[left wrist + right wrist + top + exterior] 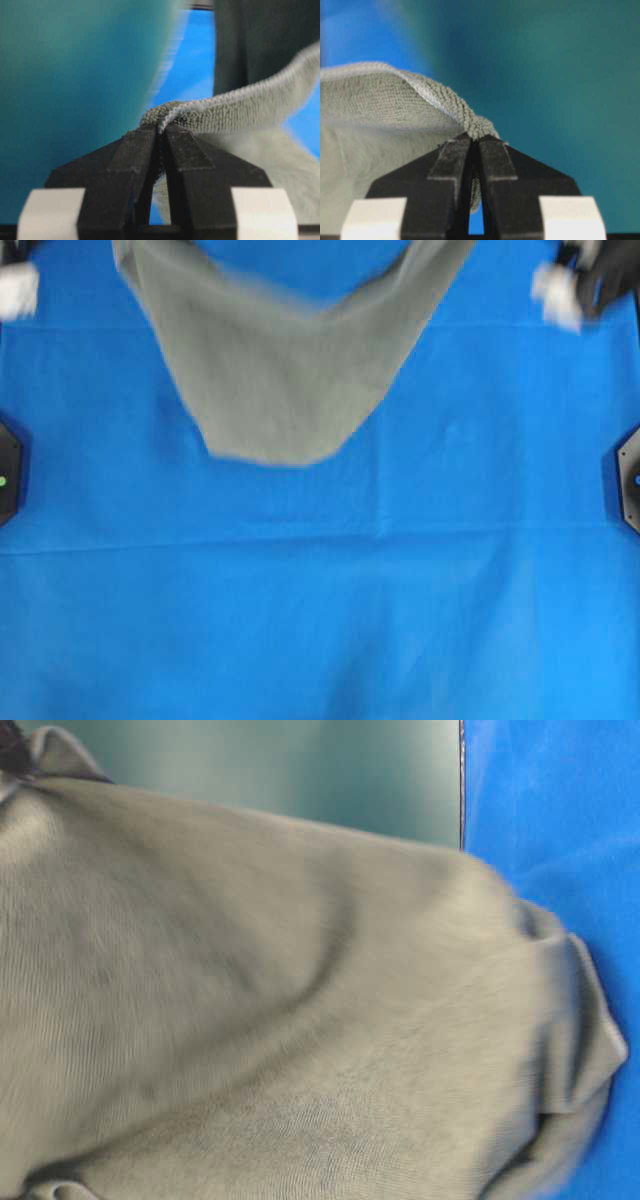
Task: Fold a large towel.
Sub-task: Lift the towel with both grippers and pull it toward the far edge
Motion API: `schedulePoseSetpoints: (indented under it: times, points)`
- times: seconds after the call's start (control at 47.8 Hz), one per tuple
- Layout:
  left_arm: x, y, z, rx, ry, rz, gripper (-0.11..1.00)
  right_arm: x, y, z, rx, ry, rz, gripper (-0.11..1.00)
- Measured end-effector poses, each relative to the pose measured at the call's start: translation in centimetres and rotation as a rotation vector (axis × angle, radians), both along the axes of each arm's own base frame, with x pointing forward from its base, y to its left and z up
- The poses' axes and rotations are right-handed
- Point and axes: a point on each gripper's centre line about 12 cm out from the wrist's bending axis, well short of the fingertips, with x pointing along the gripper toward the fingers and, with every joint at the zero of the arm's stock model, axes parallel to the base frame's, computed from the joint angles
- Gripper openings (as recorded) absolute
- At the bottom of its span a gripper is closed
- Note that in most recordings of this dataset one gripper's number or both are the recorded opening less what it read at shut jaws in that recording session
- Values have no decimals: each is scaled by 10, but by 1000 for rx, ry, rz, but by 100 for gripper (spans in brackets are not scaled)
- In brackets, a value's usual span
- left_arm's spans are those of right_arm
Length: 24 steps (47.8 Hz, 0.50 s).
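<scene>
The towel (275,360) hangs in a sagging sheet across the far middle of the counter (320,620), blocking passage there. Its corners are pinched in the left tool (161,131) and the right tool (474,140), so neither has room for anything else. Near half and both sides of the counter lie open; black bases (8,472) sit at the edges.

Overhead looks straight down; table-level sits close against the large towel (280,1020); wrist cameras face their pinched hems.

No text, label, brand, number or sign can be read anywhere.
</scene>
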Motion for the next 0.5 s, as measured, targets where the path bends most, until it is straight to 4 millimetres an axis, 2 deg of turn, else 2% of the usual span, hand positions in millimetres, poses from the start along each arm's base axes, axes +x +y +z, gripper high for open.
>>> schedulePoseSetpoints:
  times: [0.084,0.188,0.335,0.502]
  points:
    - [-4,9,12,-16,-29,44,3,-9,-6,18,-34,-36,-35,2]
    - [-10,-3,32,-34,-65,22,3,-24,-1,37,-17,-88,-40,2]
    - [-23,-38,57,-109,-119,-69,3,-38,28,44,104,-117,37,2]
    - [-29,-77,65,-298,-147,-187,3,-37,75,38,259,-88,219,2]
